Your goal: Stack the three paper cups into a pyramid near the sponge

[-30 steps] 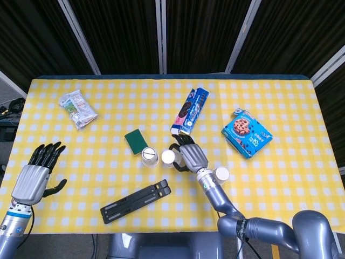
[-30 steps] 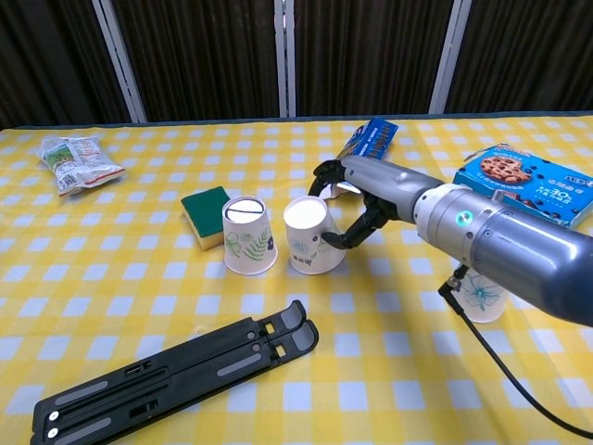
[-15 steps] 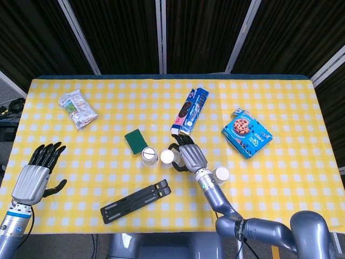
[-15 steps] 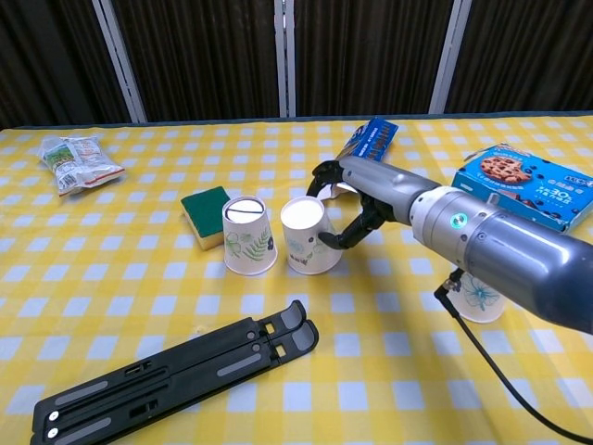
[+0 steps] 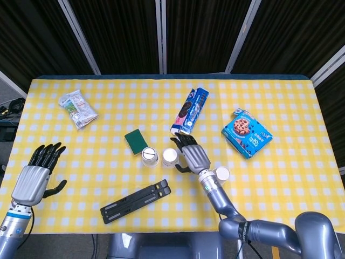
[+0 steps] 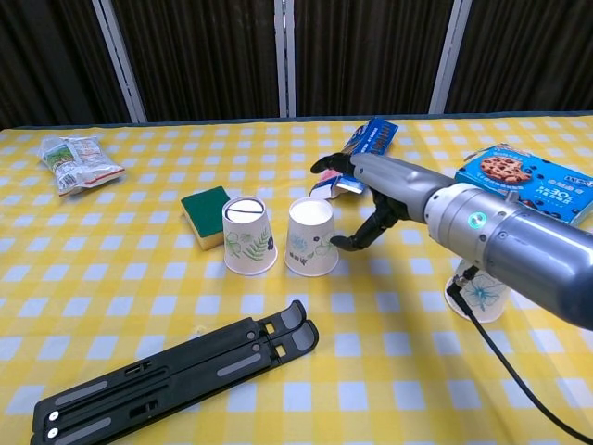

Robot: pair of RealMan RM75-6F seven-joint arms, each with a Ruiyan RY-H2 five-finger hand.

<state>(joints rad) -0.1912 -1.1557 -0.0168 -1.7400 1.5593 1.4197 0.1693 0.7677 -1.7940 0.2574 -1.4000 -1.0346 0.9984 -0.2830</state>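
Note:
Two upside-down paper cups stand side by side just in front of the green sponge [image 5: 136,141] [image 6: 206,206]: one cup [image 5: 150,156] [image 6: 248,236] on the left and a second cup [image 5: 170,156] [image 6: 311,237] to its right. The third cup [image 5: 221,174] [image 6: 480,295] stands further right, partly hidden behind my right forearm. My right hand [image 5: 194,156] [image 6: 371,199] hovers just right of the second cup, fingers spread and holding nothing; the thumb tip is close to the cup's side. My left hand [image 5: 38,175] hovers open at the table's left front, far from the cups.
A black folded stand [image 5: 137,200] [image 6: 176,371] lies in front of the cups. A blue biscuit sleeve [image 5: 190,111] [image 6: 366,144] lies behind my right hand. A blue cookie box [image 5: 246,133] [image 6: 523,181] sits at the right, a snack packet [image 5: 78,109] [image 6: 79,159] at the far left.
My right hand has let go of the second cup: its fingers opened and it drew slightly right. The cup stays standing beside the first. The left hand has not moved.

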